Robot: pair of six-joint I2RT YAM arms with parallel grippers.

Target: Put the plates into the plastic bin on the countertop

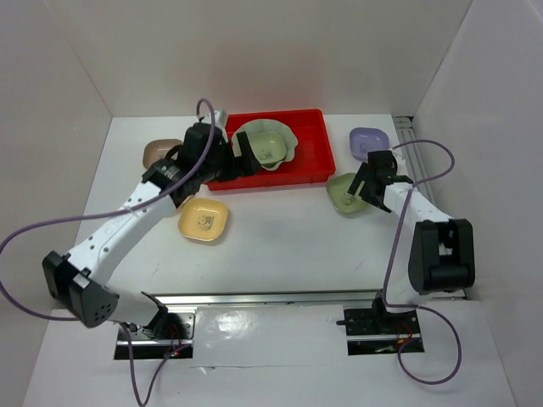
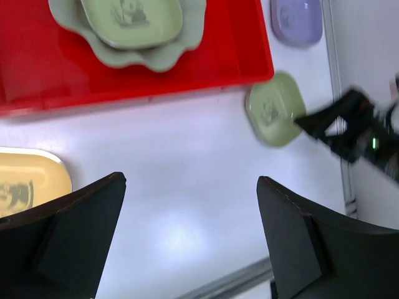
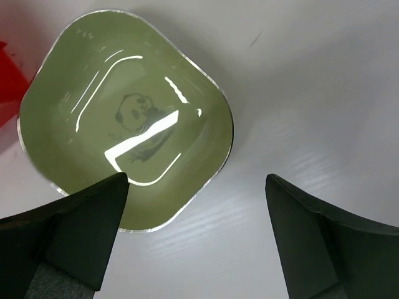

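The scalloped dish (image 2: 156, 59) and a small green dish (image 2: 131, 18) lie in the red bin (image 1: 310, 140), while the pink dish (image 1: 155, 153), yellow dish (image 1: 204, 220), lavender dish (image 1: 369, 141) and other green dish (image 1: 341, 191) wait on the counter (image 1: 280, 246), with the left gripper (image 2: 190, 187) and right gripper (image 3: 196, 180) jaws apart, empty.

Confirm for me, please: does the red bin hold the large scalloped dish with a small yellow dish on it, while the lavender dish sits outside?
Not quite. The small dish on the large scalloped dish in the red bin is green, not yellow, as the left wrist view shows. The lavender dish does sit outside the bin.
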